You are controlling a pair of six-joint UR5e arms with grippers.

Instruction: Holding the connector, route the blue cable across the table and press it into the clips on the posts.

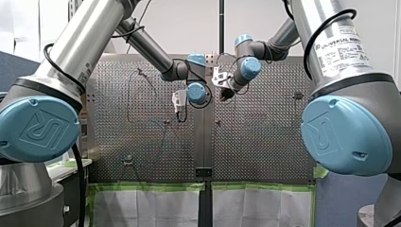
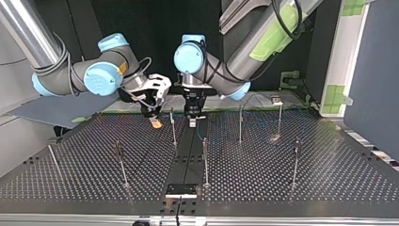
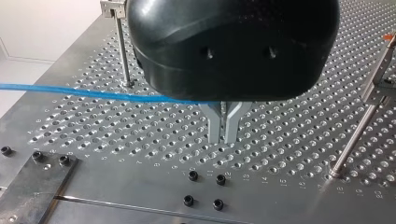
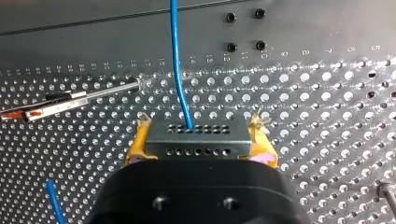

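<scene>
My right claw (image 4: 201, 137) is clamped on the grey rectangular metal connector (image 4: 198, 142), its yellow pads (image 4: 136, 147) pressing on both ends. The thin blue cable (image 4: 176, 56) leaves one holed face of the connector and runs ahead over the perforated metal counter (image 4: 327, 93). My left claw (image 3: 224, 135) hangs just above the counter, its metal fingers (image 3: 214, 126) drawn together. The cable comes in from the side to the root of those fingers, and I cannot tell whether it is pinched. Both claws hang near the middle of the counter's edge on the arms' side, among thin upright metal posts (image 2: 173, 127).
</scene>
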